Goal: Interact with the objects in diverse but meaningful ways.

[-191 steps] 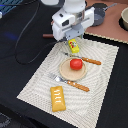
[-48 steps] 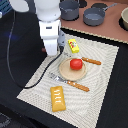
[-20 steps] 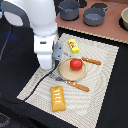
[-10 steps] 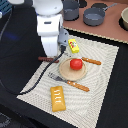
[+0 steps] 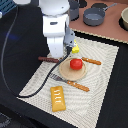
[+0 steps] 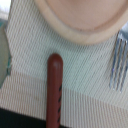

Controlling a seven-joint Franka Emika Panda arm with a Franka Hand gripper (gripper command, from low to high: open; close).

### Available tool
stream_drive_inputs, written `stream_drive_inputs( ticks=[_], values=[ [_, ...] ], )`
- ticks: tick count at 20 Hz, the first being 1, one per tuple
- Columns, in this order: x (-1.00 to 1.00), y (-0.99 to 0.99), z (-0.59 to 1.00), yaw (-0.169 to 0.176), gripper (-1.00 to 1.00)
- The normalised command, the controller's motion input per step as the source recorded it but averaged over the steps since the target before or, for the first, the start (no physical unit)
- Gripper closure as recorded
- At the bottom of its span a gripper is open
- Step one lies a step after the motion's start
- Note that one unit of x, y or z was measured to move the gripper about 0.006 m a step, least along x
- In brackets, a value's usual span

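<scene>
While the hand (image 5: 56, 56) hovers over the sausage (image 5: 48, 59) near the placemat (image 5: 100, 75) edge, its fingers are spread wide open; tomato (image 5: 75, 64) sits on the plate (image 5: 82, 73), pastry (image 5: 58, 97) well apart.

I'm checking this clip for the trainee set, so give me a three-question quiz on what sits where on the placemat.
1. True or false: the red tomato rests on the round wooden plate.
2. Which item lies nearest the pincer in the exterior view? A) the ridged pastry B) the dark-brown sausage C) the grey pots
3. Fill in: in the wrist view, the fork lies beside the ____ rim.

Key: 1 true; 2 B; 3 plate
</scene>
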Motion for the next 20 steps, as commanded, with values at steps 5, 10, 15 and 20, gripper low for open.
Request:
stream_drive_inputs(
  ticks=[5,10,15,20],
  values=[
    [0.82,0.00,0.15,-0.063,-1.00],
    [0.81,0.00,0.19,-0.064,-1.00],
    [0.79,0.01,0.19,-0.064,-1.00],
    [0.70,0.01,0.09,-0.058,-1.00]
  ],
)
